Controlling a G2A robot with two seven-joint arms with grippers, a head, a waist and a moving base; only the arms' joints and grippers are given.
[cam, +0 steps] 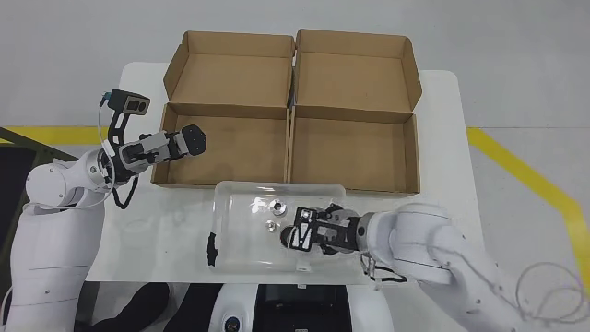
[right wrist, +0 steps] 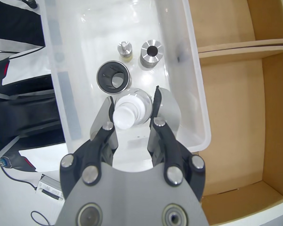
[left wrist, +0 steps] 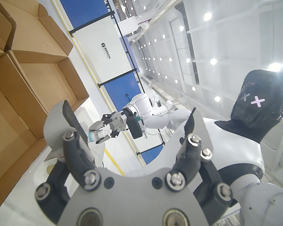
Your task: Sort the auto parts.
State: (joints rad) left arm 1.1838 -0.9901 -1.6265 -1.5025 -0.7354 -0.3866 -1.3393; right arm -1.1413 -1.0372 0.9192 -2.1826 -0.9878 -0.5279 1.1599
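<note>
My right gripper (right wrist: 132, 94) is raised above the clear plastic bin (right wrist: 193, 55), shut on a white stepped plastic part (right wrist: 128, 114). The left wrist view shows that same right gripper (left wrist: 100, 132) far off with the white part (left wrist: 99, 134) between its fingers. Below it in the bin lie a black sleeve (right wrist: 112, 77), a silver cylinder with a bore (right wrist: 151, 54) and a small silver stud (right wrist: 124, 49). From above, the right gripper (cam: 302, 231) is over the bin's near right half. My left gripper (cam: 195, 138) (left wrist: 129, 107) hangs open and empty by the left box's near left corner.
Two open cardboard boxes, left (cam: 230, 152) and right (cam: 350, 152), stand side by side behind the bin (cam: 277, 185), lids folded back. A black strip (cam: 211, 249) sits at the bin's left end. The white table (cam: 442, 129) has bare room right of the boxes.
</note>
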